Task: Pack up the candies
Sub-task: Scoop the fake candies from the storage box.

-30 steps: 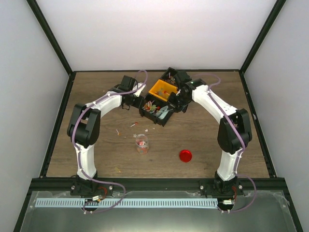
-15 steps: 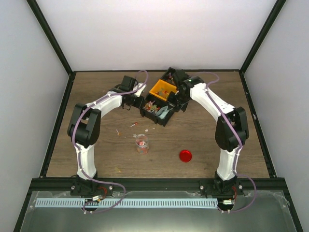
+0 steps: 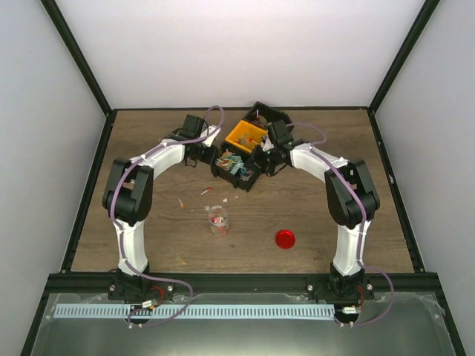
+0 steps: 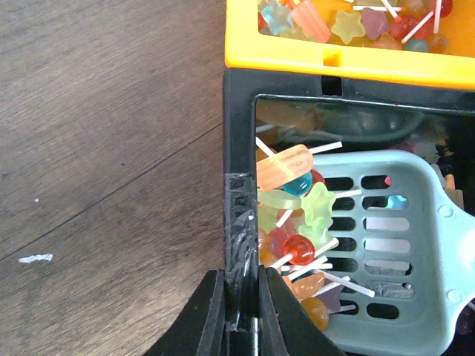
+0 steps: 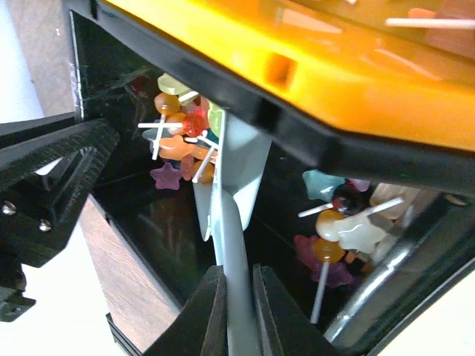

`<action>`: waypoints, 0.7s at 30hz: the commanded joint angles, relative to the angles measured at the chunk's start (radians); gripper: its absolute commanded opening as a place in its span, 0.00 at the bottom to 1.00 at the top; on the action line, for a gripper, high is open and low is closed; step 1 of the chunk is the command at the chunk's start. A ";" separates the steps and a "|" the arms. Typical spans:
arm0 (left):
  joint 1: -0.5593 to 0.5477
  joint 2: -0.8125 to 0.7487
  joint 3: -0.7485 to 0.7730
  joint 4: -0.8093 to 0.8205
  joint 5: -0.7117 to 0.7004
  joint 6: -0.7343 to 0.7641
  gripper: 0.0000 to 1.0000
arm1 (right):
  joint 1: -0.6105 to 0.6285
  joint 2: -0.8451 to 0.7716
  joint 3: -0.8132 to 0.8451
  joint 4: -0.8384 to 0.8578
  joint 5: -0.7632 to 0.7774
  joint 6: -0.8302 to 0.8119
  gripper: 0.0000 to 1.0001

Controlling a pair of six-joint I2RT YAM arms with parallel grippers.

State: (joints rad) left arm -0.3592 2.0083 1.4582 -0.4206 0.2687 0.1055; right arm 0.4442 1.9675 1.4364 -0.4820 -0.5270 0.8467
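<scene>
The candies (image 4: 297, 222) are tiny coloured sweets on white sticks, heaped in a black bin (image 3: 223, 172); the right wrist view shows them too (image 5: 178, 133). More fill the yellow bin (image 3: 247, 136) behind it. My left gripper (image 4: 241, 311) is shut on the black bin's left wall (image 4: 239, 148); in the top view it is at the bin's left side (image 3: 210, 154). My right gripper (image 5: 237, 311) is shut on the handle of the teal scoop (image 5: 230, 178), whose slotted bowl (image 4: 393, 252) lies in the bin against the heap. From above it is at the bin's right (image 3: 260, 159).
A small clear jar (image 3: 217, 220) with a few candies stands on the wooden table in front of the bins. A red round lid (image 3: 285, 239) lies to its right. Loose candies (image 3: 204, 192) lie near the jar. Another black bin (image 3: 273, 116) sits behind the yellow one.
My right arm has swung left and nearer, driving the scoop deeper into the black bin. The bins have shifted slightly left. The left gripper keeps its hold on the wall.
</scene>
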 commanded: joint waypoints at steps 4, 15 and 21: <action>-0.037 0.044 -0.014 -0.049 0.081 0.002 0.04 | 0.039 0.029 -0.272 0.292 -0.016 0.007 0.01; -0.024 0.035 -0.026 -0.023 0.053 -0.043 0.04 | 0.016 -0.038 -0.553 0.827 -0.291 0.117 0.01; -0.007 0.036 -0.029 -0.014 0.053 -0.071 0.04 | -0.002 -0.051 -0.646 1.071 -0.372 0.222 0.01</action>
State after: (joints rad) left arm -0.3481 2.0071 1.4574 -0.4225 0.2741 0.0917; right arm 0.4061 1.8938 0.8513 0.4667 -0.6964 0.9966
